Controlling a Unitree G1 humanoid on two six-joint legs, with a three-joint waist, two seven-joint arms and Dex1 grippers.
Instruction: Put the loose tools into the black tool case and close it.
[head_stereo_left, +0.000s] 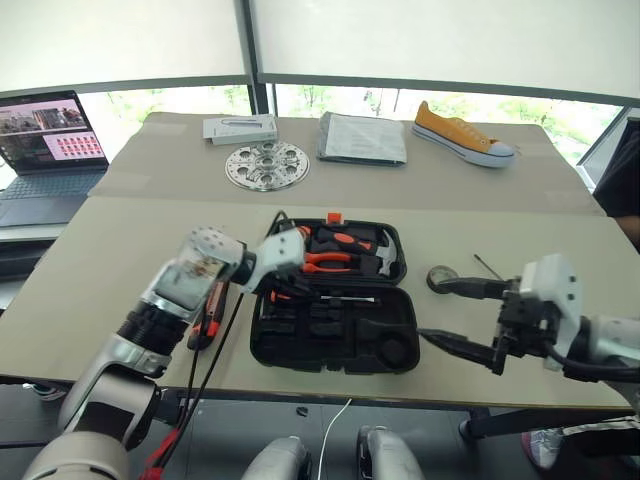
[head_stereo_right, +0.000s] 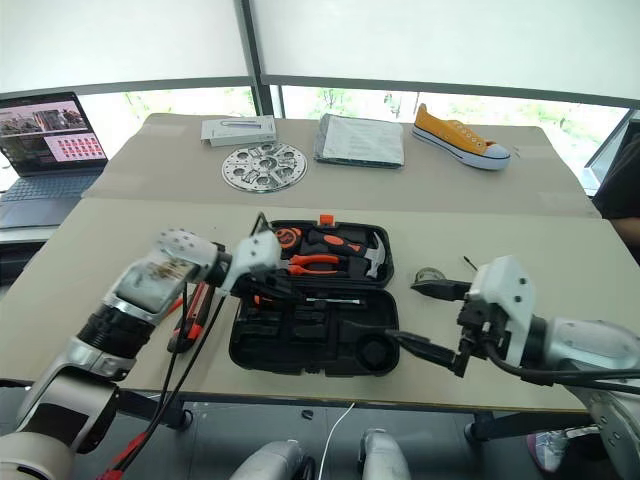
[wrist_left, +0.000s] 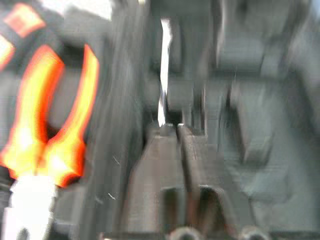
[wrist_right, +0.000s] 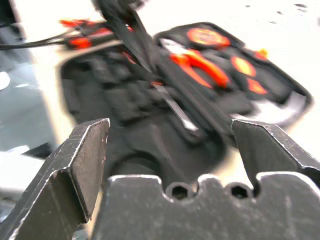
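Over the open black tool case (head_stereo_left: 335, 345), left jaws nearly together, right jaws apart, no legible writing.

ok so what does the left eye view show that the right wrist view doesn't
Left eye view, not the wrist view: the laptop, yellow sneaker, metal disc and small tape roll on the table. Right wrist view, not the eye view: the inner faces of the open right claw's fingers, close up. Both: the open black tool case with the orange pliers inside.
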